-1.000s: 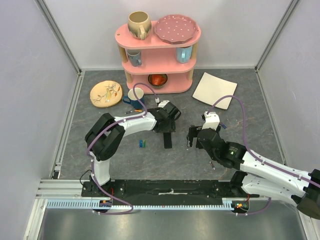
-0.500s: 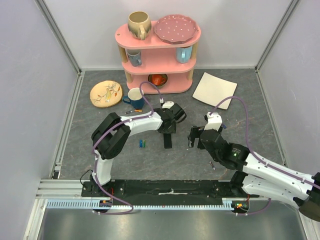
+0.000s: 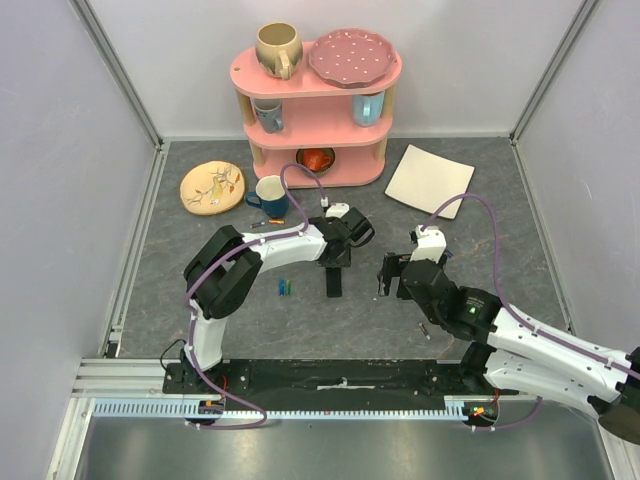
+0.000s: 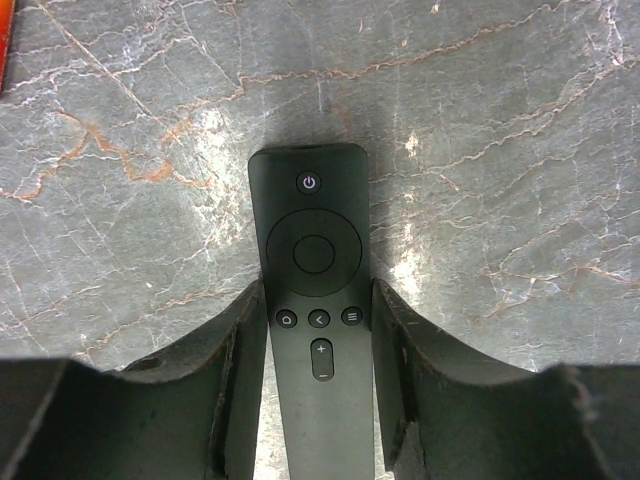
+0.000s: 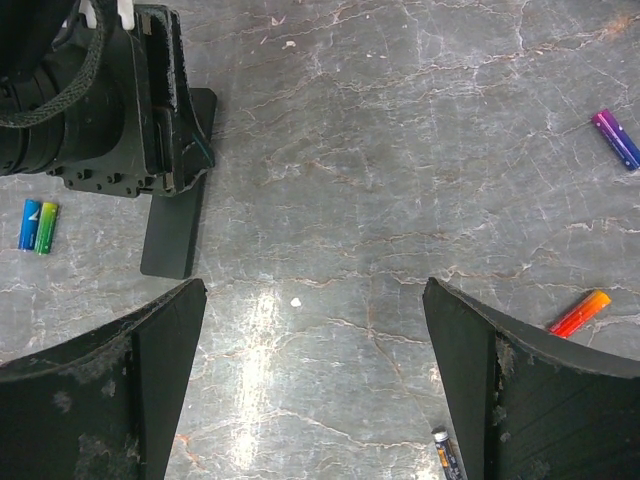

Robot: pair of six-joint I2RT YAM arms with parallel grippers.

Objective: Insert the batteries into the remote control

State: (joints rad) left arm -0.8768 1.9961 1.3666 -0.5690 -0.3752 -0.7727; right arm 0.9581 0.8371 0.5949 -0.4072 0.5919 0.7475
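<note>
Two-finger left gripper (image 4: 318,295): down over the slim flat black rectangular remote control (image 4: 314,250), pads (image 4: 245,350) flush against both long sides just behind the round button ring; clamped on it, by the look.
Remote control place: about mid tabletop, a little toward the near edge, lying flat with its button face up.
Right gripper (image 5: 312,290): jaws wide apart, nothing between them, hanging just on the right-edge side of the remote control.
Batteries: blue-and-green pair (image 5: 37,226) side by side near the remote control, toward the left edge; orange-red one (image 5: 578,313) and purple-blue one (image 5: 618,138) well apart from it toward the right edge; one more small one (image 5: 447,462) nearer the near edge.
Step in hand, judged: securing the remote control so it can be turned over; no battery bay or back cover showing, so presumably underneath.
Grip advice: squeeze square across the width, only firmly enough to stop slip on thin smooth sides.
Lift advice: raise level off the tabletop before rotating, leaving one end free for the right gripper.
Risk: pivoting between the pads, or skidding away if pressed unevenly.
</note>
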